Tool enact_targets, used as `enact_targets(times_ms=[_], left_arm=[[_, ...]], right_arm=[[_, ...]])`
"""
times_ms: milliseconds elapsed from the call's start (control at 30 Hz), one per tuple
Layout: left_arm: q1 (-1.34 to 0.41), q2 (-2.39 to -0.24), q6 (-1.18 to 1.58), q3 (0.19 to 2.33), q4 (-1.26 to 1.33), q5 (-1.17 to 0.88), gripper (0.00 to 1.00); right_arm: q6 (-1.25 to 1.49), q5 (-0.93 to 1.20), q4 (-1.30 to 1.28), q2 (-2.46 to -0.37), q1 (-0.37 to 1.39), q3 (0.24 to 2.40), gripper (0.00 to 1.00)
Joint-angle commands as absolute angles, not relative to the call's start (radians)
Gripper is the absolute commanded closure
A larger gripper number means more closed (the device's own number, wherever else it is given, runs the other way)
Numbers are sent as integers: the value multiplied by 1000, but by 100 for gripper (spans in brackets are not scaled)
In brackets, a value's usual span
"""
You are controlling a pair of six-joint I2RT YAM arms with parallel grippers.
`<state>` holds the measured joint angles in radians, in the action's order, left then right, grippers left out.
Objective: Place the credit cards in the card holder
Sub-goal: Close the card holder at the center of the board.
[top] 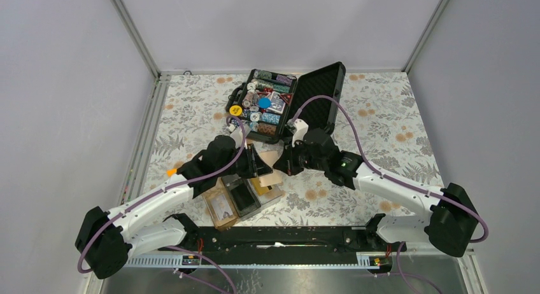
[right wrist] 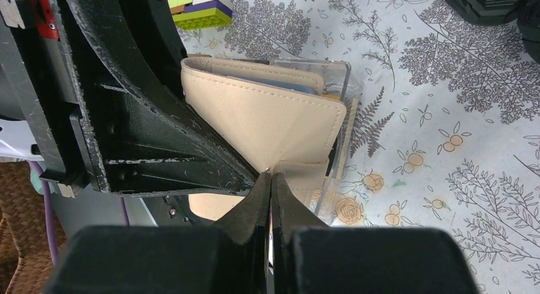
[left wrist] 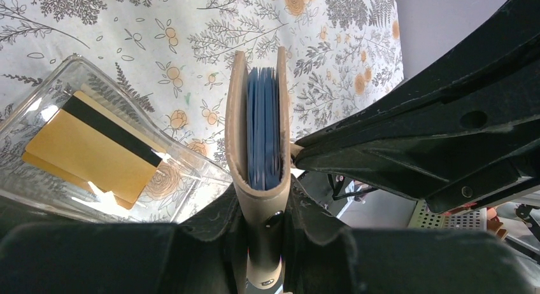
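My left gripper is shut on the spine of a beige wallet and holds it upright. Blue card edges show between the wallet's covers. My right gripper is shut, its tips pressed against the small tab of the wallet; I cannot tell whether it pinches the tab. Just beside and below lies the clear acrylic tray. One compartment holds gold credit cards with a black stripe. From above, the tray lies near the table's front, under both grippers.
An open black chip case full of chips stands at the back. Coloured toy bricks lie beyond the wallet. The right arm's finger crowds the wallet's right side. A floral cloth covers the table.
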<state>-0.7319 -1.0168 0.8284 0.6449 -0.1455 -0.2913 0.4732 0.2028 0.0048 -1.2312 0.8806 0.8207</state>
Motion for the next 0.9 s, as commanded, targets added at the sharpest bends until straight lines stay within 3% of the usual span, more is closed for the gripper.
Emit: enact_targets(times_ms=[0, 867], left_arm=[[-748, -999, 853, 688, 140, -362, 100], [-736, -986, 881, 634, 297, -467, 100]], right_arm=[[528, 318, 59, -1264, 941, 852, 100], [722, 273, 365, -1442, 1014, 813, 100]])
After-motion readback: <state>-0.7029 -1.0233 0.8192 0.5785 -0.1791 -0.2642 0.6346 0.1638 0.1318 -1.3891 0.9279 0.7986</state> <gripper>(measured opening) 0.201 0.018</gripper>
